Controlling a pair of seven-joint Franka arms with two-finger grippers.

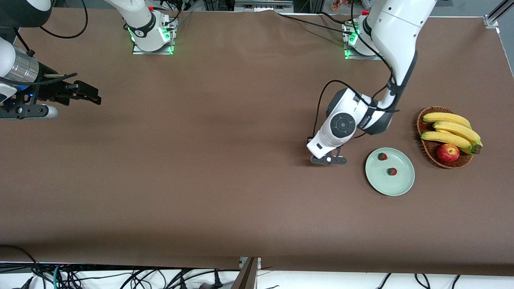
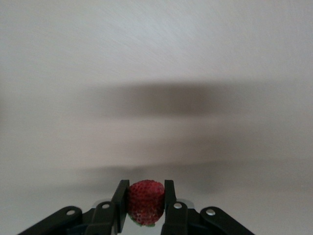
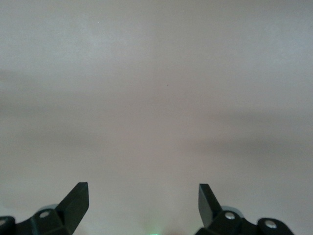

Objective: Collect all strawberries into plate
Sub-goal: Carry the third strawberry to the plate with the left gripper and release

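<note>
Gripping the last strawberry (image 2: 145, 201) at lower centre, the left gripper (image 2: 145, 205) should lift straight, then carry it to the mint-green plate (image 1: 404, 184); the right gripper (image 3: 144, 203) waits open at frame's left edge.

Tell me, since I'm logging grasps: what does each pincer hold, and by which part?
The left pincer is shut on a small red strawberry, pinched across its sides down at the brown table. The right pincer is open, holding nothing.

Brown wicker basket (image 1: 426, 149) at the left arm's end of the brown tabletop (image 1: 209, 168), holding yellow bananas (image 1: 451, 130) and a red apple (image 1: 447, 153), apple nearer the front camera.
</note>
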